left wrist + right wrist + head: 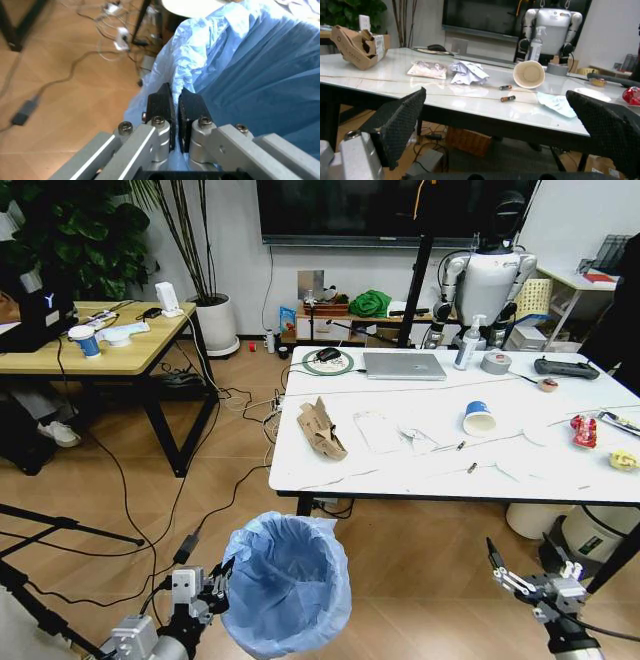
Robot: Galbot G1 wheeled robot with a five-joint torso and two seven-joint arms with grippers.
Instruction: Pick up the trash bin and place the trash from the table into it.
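Note:
The trash bin (288, 582), lined with a light-blue bag (250, 67), is low in front of the table (400, 470). My left gripper (222, 580) (176, 108) is shut on the bin's bagged rim. The right gripper (530, 567) (496, 93) hangs open below the table's front edge, holding nothing. Trash lies on the marble top: a brown cardboard piece (320, 428) (359, 47), clear wrappers (378, 430) (427, 69), crumpled paper (467, 73), a white-and-blue cup (479, 418) (529, 74) on its side, a red wrapper (584, 430) and a yellow one (624, 459).
A silver laptop (404, 365), grey tape roll (495, 363), spray bottle (467, 343) and controller (566, 367) sit at the table's far side. A wooden desk (95, 345) stands left, cables (240, 405) run over the floor, and two bins (590, 530) are under the table's right end.

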